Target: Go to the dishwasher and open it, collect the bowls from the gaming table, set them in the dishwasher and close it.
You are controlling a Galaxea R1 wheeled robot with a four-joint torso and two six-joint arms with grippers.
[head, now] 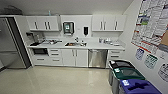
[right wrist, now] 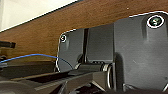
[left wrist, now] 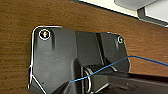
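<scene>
Facing kitchenette across bare floor; dishwasher closed.
Nearest, three bins (head: 130,80) stand along the right wall under posters (head: 152,25). Beyond the pale floor (head: 55,80), the dishwasher (head: 97,58) sits shut under the counter (head: 95,46), right of white cabinet doors (head: 75,57) and the sink (head: 75,44). Gripper finger state cannot be told; wrist views show brown wood-grain surface (left wrist: 17,37).

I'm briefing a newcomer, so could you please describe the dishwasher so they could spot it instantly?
Look at the white kitchenette counter along the far wall. Under it, right of the sink, sits the dishwasher: the one stainless-steel front among white cabinet doors, shut.
</scene>
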